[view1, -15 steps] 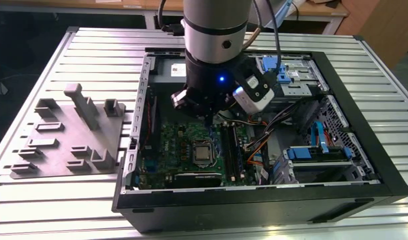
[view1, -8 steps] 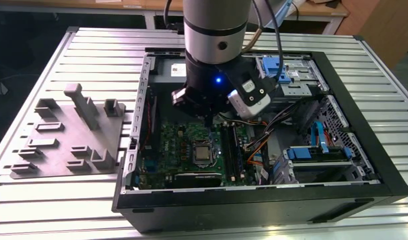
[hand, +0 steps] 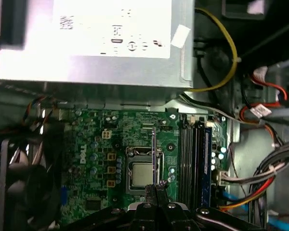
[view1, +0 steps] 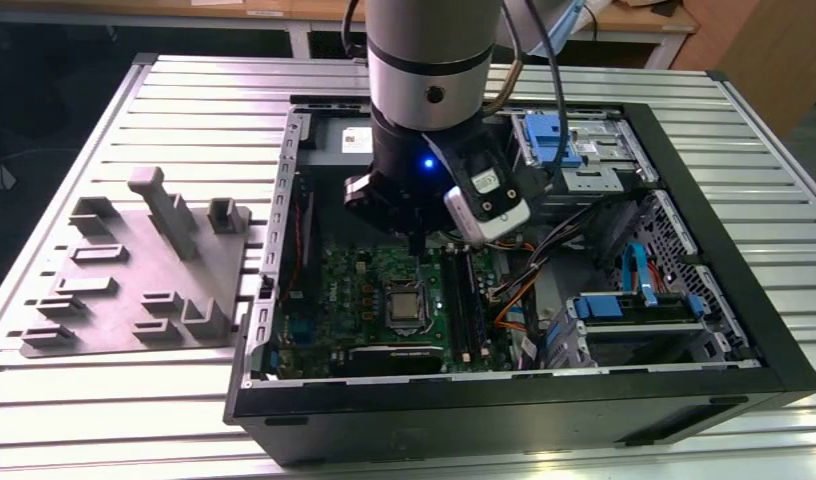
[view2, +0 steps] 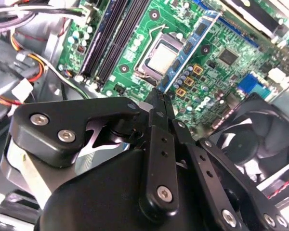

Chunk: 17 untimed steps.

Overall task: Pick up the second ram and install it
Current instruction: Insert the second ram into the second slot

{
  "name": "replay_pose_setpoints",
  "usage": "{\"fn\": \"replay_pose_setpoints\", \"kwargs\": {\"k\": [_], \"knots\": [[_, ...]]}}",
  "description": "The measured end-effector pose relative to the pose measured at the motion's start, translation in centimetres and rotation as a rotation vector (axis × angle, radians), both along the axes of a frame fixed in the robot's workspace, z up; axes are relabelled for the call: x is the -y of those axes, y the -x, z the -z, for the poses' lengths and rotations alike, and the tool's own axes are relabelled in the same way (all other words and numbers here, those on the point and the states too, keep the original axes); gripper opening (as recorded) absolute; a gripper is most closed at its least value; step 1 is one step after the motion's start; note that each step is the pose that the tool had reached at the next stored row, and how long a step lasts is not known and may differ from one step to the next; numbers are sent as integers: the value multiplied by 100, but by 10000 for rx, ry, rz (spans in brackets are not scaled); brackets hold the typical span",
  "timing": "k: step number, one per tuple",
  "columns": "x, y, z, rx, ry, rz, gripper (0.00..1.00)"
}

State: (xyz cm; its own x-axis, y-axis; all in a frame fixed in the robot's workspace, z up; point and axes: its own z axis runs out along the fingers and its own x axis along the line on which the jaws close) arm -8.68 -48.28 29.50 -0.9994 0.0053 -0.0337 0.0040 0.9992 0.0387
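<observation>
My gripper (view1: 418, 238) hangs inside the open computer case (view1: 728, 300), over the green motherboard (view1: 341, 290). Its fingers are shut on the second ram (view2: 192, 48), a thin bluish stick with dark chips that reaches out from the fingertips (view2: 157, 96). In the first wrist view the ram (hand: 154, 154) shows edge-on, above the processor socket (hand: 142, 173). The dark memory slots (hand: 190, 159) lie beside the socket, a short way from the stick. A blue stick (hand: 206, 159) sits in the outermost slot.
The gray power-supply box (hand: 86, 43) borders the board. A black fan (view2: 260, 130) stands at one side, and bundled cables (view1: 542, 270) run past the slots. The gray fixture plate (view1: 141, 270) lies on the slatted table at the exterior view's left.
</observation>
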Motion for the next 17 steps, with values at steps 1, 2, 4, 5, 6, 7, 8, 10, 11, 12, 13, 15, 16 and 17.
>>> {"fn": "replay_pose_setpoints", "kwargs": {"k": [1, 2, 4, 5, 6, 7, 8, 10, 11, 12, 13, 15, 16, 17], "knots": [[0, 0, 0, -1, 0, 67, 11], [0, 0, 0, -1, 1, 73, 11], [0, 0, 1, 0, 0, 76, 11], [0, 0, 1, 1, -1, 77, 11], [0, 0, 1, 0, -1, 78, 11], [-1, -6, 3, 2, -3, 79, 11], [-1, -23, 5, 2, -5, 79, 11], [0, -62, 4, 1, -1, 78, 11], [0, -87, 6, 1, -2, 78, 11], [0, -114, 6, 0, -1, 78, 11], [0, -143, 7, 0, -1, 77, 11], [0, -206, 10, 1, -1, 78, 11], [0, -237, 11, 1, -1, 79, 11], [0, -269, 12, 0, -1, 77, 11]]}}
